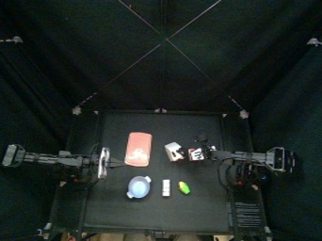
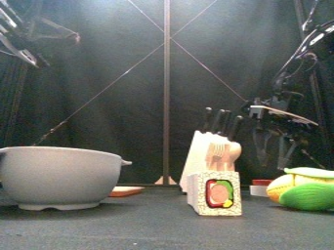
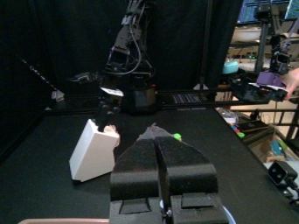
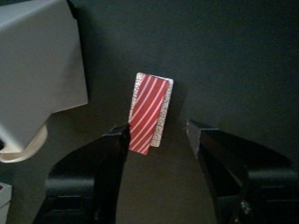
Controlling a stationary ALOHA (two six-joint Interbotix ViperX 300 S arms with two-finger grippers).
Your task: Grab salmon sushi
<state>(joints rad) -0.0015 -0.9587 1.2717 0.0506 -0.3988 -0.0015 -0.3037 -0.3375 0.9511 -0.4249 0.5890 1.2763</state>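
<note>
Writing: none readable on any item.
Sushi roll (image 2: 220,194): seen nearest in the front view, white rim, green and red filling, upright on the table.
Blue bowl (image 2: 59,176): set left of the roll; a green item (image 2: 310,193) lies right.
Salmon sushi (image 4: 149,114): red-striped piece with pale edge, lying flat on the dark surface beside a white block (image 4: 38,66).
Right gripper (image 4: 158,140): jaws spread wide, one on each side of the salmon sushi's near end; nothing clamped, contact not discernible.
Left gripper (image 3: 162,166): jaws pressed together, empty, held above the table.
Orange-red slab (image 1: 139,148): lies further back, left of centre.
Table (image 1: 120,193): small, black.
Surroundings: black curtains enclose the table; shelves are visible beyond in the left wrist view.
</note>
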